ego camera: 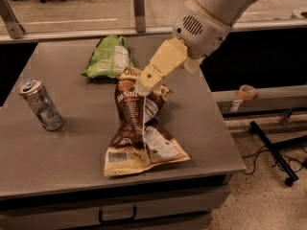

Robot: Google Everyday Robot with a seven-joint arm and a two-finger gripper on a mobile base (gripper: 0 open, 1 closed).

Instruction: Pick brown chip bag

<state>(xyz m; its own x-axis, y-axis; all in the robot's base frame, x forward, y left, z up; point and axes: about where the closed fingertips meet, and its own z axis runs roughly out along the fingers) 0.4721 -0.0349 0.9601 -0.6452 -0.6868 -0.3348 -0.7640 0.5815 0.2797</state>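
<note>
Gripper point(143, 87) over the top end of the brown chip bag point(144, 145), which lies mid-surface point(206, 119).
I cannot tell whether it has clamped. A green bag point(108, 59) sits just behind; a can point(41, 104) stands well apart.

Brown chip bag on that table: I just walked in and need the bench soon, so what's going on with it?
A white robot arm is busy with the long dark-brown and tan foil chip bag. Its cream-coloured pincer is over the bag's upper end, by the white lettering, though I can't tell whether it has clamped; the bag's lower end lies on the grey table. A light-green chip bag lies behind it. A silver drink can sits apart at the left of the camera view.
</note>
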